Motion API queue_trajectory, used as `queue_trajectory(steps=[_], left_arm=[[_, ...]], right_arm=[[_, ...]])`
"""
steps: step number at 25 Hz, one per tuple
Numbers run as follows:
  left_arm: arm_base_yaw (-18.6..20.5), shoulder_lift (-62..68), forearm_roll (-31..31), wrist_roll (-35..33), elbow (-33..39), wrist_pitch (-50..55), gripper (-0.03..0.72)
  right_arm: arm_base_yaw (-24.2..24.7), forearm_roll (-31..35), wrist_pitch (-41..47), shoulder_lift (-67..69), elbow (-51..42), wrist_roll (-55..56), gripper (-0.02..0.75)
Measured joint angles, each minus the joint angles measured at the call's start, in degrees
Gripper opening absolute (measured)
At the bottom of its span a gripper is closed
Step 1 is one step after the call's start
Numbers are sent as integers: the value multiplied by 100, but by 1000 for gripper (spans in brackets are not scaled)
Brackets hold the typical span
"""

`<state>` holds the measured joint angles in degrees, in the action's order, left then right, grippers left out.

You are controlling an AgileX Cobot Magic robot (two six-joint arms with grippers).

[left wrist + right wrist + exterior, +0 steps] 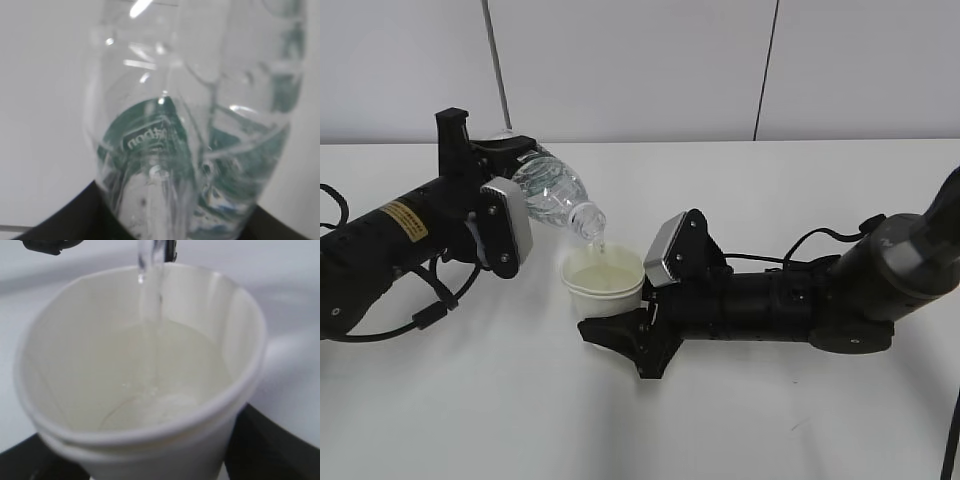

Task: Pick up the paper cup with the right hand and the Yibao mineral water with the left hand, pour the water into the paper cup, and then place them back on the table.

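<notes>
The clear plastic Yibao mineral water bottle [552, 191], green-labelled and uncapped, is clamped in the left hand [505, 205], tilted mouth-down above the table's [470, 400] centre. A thin stream falls into the cream-white paper cup [604, 283], partly filled, gripped by the right hand [620, 325].

We take this for a robot lab: a bare white table [470, 420] under both grippers, plain pale wall panels [630, 70] behind them, loose black cables [430, 300] trailing from the arms.

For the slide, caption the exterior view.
Left hand tips the Yibao mineral water, pouring into the paper cup held by the right hand.
</notes>
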<state>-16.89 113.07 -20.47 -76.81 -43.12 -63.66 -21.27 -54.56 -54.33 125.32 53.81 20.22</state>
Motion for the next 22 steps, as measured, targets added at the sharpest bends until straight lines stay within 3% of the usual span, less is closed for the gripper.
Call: queue_trajectory(steps=[12, 22], left_arm=[[0, 0, 121, 2372, 0, -11, 326], [0, 0, 110, 4724, 10, -11, 323]], right_arm=[[170, 55, -218, 0, 0, 0, 533], [178, -12, -250, -186, -39, 0, 533]])
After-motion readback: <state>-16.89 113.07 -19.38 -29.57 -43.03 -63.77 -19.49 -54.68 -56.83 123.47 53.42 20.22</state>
